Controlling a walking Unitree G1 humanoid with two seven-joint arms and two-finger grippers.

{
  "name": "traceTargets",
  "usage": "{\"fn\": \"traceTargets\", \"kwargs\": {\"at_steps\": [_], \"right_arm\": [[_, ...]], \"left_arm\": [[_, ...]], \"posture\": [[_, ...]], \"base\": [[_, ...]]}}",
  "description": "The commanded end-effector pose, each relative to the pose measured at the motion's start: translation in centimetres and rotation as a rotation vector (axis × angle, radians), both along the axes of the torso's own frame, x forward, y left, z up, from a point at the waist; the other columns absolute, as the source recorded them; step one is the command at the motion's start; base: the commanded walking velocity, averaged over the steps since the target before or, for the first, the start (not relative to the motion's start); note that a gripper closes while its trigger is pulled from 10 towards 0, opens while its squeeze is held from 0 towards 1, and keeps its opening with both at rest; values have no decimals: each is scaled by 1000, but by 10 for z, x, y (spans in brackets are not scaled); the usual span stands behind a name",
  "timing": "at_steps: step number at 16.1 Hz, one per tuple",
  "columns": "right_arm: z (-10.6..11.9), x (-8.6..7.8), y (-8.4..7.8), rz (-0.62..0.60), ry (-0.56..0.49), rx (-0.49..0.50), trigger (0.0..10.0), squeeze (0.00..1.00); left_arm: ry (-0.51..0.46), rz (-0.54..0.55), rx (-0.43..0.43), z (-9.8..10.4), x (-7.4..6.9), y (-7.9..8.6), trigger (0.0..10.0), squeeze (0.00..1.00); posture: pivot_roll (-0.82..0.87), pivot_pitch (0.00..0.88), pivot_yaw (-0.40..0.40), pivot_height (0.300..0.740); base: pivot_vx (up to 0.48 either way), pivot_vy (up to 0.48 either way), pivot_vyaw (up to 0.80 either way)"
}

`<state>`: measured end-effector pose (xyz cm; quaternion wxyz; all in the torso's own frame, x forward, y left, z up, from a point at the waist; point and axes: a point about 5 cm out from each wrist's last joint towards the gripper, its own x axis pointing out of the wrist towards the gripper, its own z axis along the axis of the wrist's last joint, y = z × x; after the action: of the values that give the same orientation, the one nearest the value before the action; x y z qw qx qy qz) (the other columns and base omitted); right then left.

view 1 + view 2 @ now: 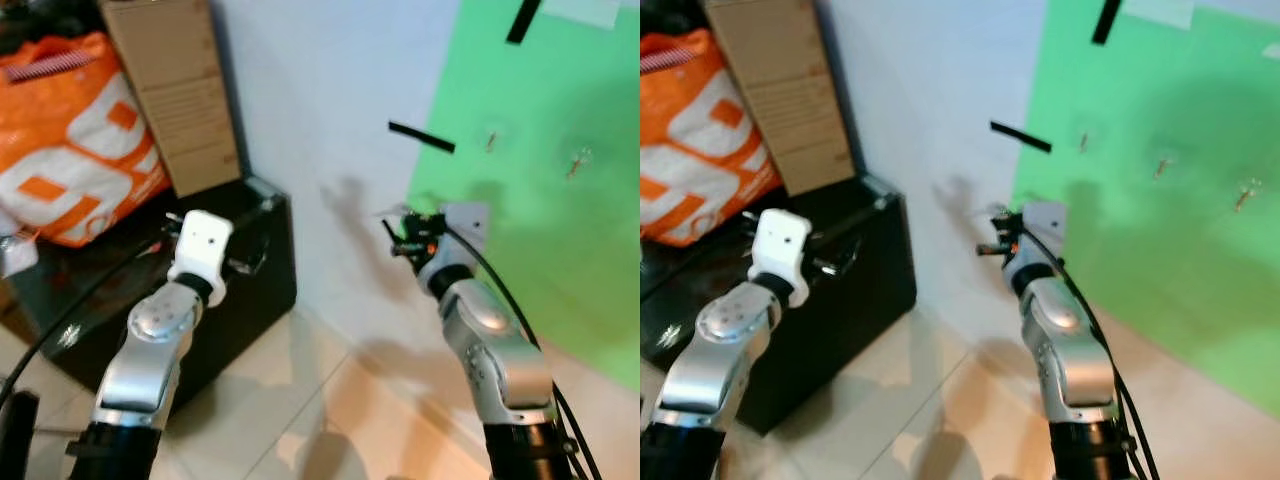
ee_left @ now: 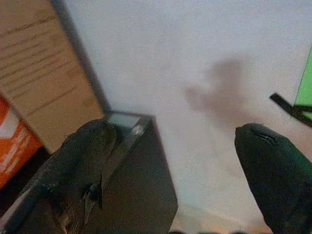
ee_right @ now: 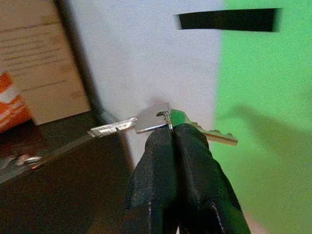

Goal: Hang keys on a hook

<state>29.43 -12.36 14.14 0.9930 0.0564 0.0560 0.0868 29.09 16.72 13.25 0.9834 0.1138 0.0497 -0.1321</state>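
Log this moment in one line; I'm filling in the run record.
phase: carrying keys to hook | right gripper: shut on keys, near green sheet | left gripper: open, idle | hooks: bare, keys not hung

White wall (image 1: 310, 90) ahead, and a bright green sheet (image 1: 560, 200) covers its right side, held by strips of black tape (image 1: 421, 137). Down left, a black case (image 1: 240, 270) sits on the pale tiled floor (image 1: 300, 400). A cardboard box (image 1: 175, 90) leans against the wall behind it, an orange-and-white bag (image 1: 70, 140) just beside that. Soft shadows fall across the wall.
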Motion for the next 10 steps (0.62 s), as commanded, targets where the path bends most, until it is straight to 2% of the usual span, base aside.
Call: {"fn": "traceTargets", "kwargs": {"at_steps": [1, 5, 7, 10], "right_arm": [[0, 1, -11, -31, -7, -18, 10000, 0], [2, 3, -9, -22, -13, -17, 10000, 0], [2, 2, -10, -21, -18, -13, 10000, 0], [4, 1, -11, -17, -27, -5, 10000, 0]], "left_arm": [[-1, -24, -12, 1, 0, -8, 10000, 0], [-1, -29, -9, 1, -1, -8, 10000, 0], [-3, -44, -2, 1, -2, -9, 10000, 0], [16, -133, -7, 0, -5, -13, 10000, 0]], "posture": [[-40, 0, 16, 740], [-32, 0, 10, 740], [-28, 0, 9, 740], [-28, 0, 9, 740]], "base": [[300, 0, 0], [299, 0, 0], [0, 0, 0], [0, 0, 0]]}}
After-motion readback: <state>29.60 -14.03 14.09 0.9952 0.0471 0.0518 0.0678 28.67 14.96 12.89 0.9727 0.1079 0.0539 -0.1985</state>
